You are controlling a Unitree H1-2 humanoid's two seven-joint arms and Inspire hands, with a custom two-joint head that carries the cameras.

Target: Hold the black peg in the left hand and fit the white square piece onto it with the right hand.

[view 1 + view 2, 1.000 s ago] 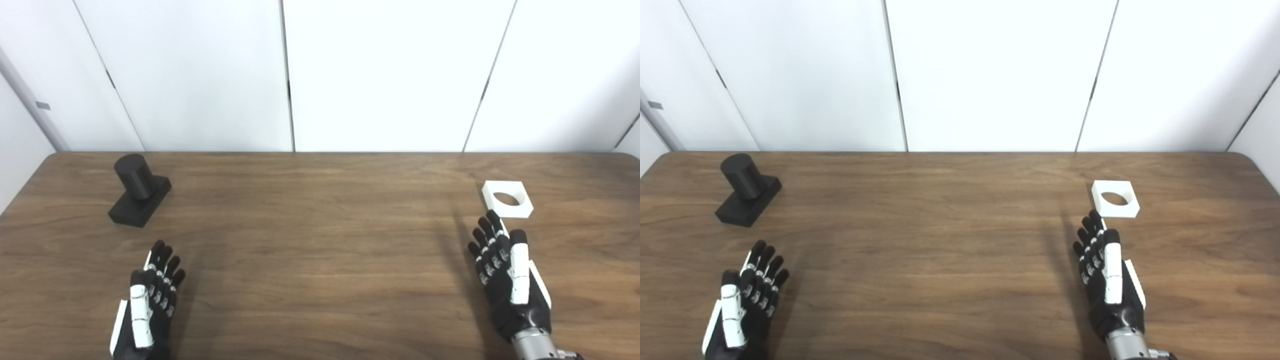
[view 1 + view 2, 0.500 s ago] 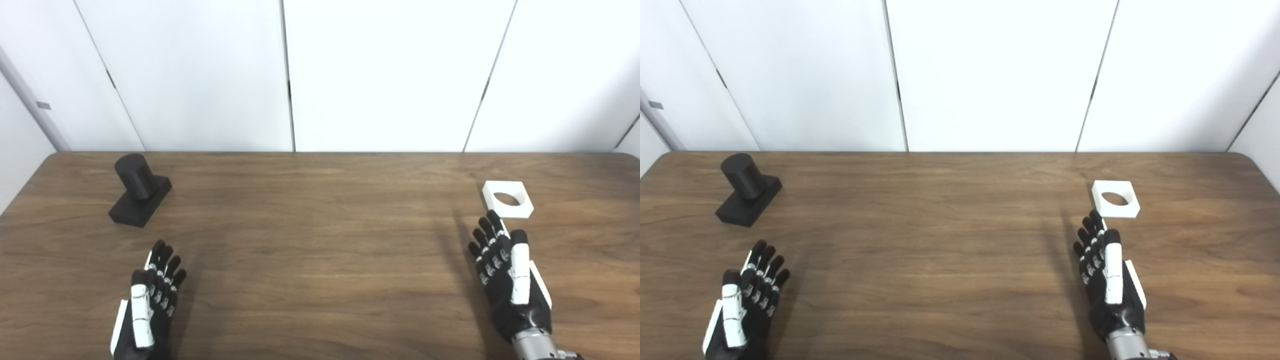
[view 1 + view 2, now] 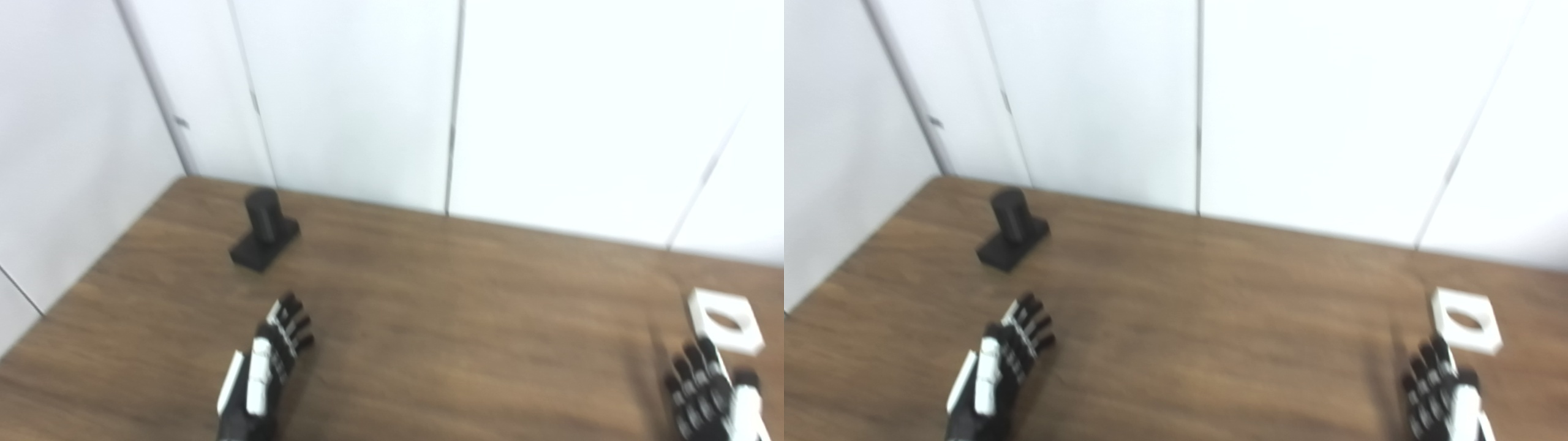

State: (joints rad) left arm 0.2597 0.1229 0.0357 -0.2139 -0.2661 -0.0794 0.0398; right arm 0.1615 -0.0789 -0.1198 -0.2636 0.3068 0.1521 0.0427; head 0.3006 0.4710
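Left hand (image 3: 264, 373) lay flat over the table (image 3: 459, 306), fingers straight and spread, holding nothing; right hand (image 3: 1442, 398) sat at the bottom right edge, partly cut off by the frame, fingers extended and apart, also empty; frames were motion-blurred, so fine detail was soft. Black peg (image 3: 262, 213) stood upright on its black block base (image 3: 257, 252) at the far left of the table, beyond the left hand and well apart from it, near the white wall panels (image 3: 343, 98). White square piece (image 3: 1466, 320) with a round hole lay flat on the wood at the right, just beyond the right hand's fingertips (image 3: 1427, 355); could not tell whether they touched it. Peg and white piece were well apart, on opposite sides of the table.
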